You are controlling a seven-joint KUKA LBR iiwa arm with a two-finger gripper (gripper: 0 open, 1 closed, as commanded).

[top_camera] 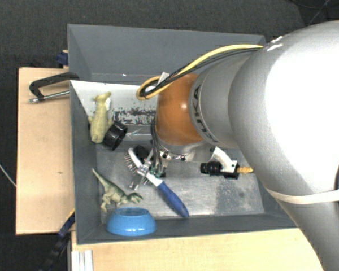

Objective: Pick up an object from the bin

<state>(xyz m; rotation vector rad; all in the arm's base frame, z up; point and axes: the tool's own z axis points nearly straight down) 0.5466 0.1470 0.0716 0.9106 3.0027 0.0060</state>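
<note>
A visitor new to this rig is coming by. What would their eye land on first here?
First is the big grey arm with its orange cover, reaching in from the right, its gripper low over the middle of the bin beside a blue-handled tool. Next come the bright blue bowl in the bin's lower left corner and the green toy dinosaur just above it.

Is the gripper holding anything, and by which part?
Cannot be told: the gripper is down at the white end of the blue-handled tool, but no clear hold shows.
</note>
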